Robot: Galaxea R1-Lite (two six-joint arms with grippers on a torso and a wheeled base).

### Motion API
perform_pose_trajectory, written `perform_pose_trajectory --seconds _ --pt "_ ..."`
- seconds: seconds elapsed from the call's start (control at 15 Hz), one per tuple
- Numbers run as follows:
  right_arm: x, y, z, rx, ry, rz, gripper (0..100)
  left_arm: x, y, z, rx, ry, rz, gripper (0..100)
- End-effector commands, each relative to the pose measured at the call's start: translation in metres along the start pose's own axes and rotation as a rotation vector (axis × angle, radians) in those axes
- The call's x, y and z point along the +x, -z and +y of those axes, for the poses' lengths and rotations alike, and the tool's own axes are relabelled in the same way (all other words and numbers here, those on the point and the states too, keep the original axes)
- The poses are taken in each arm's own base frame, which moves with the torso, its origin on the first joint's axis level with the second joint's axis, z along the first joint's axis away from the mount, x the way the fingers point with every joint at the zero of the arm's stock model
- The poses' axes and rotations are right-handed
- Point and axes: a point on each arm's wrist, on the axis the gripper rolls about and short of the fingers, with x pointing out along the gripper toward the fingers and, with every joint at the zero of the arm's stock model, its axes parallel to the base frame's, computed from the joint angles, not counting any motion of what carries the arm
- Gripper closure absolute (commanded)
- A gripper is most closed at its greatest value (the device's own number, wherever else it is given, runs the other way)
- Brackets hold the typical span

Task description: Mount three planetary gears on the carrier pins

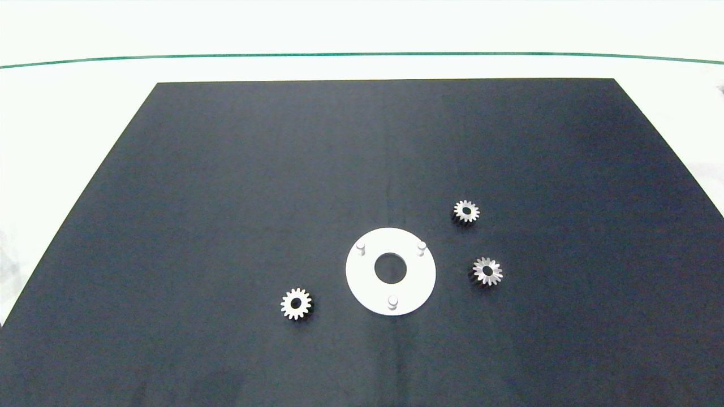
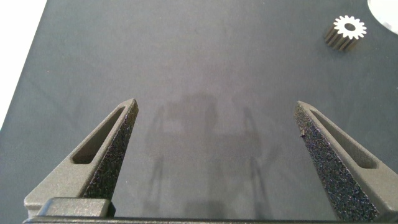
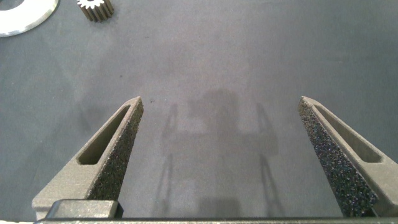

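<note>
Three gears: planetary gears, silvery, all lying flat on the black mat (image 1: 226,198), none on a peg.
Gear, left side: left gear (image 1: 296,304) sits alone on the mat, near the disc's lower left edge but clear of it. Also seen in the left wrist view (image 2: 348,28), far ahead of that gripper.
Gears, right side: upper right gear (image 1: 466,211) and lower right gear (image 1: 487,270) lie near each other, both a little off the disc's right rim, not touching it or one another.
Carrier: white disc (image 1: 362,282) flat on the mat, a bit right of centre, with a large round centre hole.
Pins: three carrier pins stand upright in a triangle on the disc — upper left pin (image 1: 361,246), upper right pin (image 1: 421,246), near pin (image 1: 392,302). All bare.
Left gripper: left gripper (image 2: 214,149) hovers over bare mat, fingers spread wide, nothing between them. Not seen from the head camera.
Right gripper: right gripper (image 3: 221,146) likewise above bare mat, fingers wide apart and empty. A gear and an edge of the disc show far ahead of it; which gear, cannot tell.
Surround: mat lies on a white table (image 1: 85,113).
</note>
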Motion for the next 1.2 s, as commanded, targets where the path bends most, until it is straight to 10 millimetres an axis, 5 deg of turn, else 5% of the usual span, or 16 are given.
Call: perform_pose_trajectory --seconds 0.07,1.2 --pt "0.0000 0.0000 0.0000 0.000 -0.002 -0.001 0 0.0001 0.0000 0.0000 0.000 0.001 0.001 0" --pt "0.0004 -0.0002 0.0000 0.000 -0.008 0.008 0 0.0004 -0.0009 0.0000 -0.003 -0.006 0.008 0"
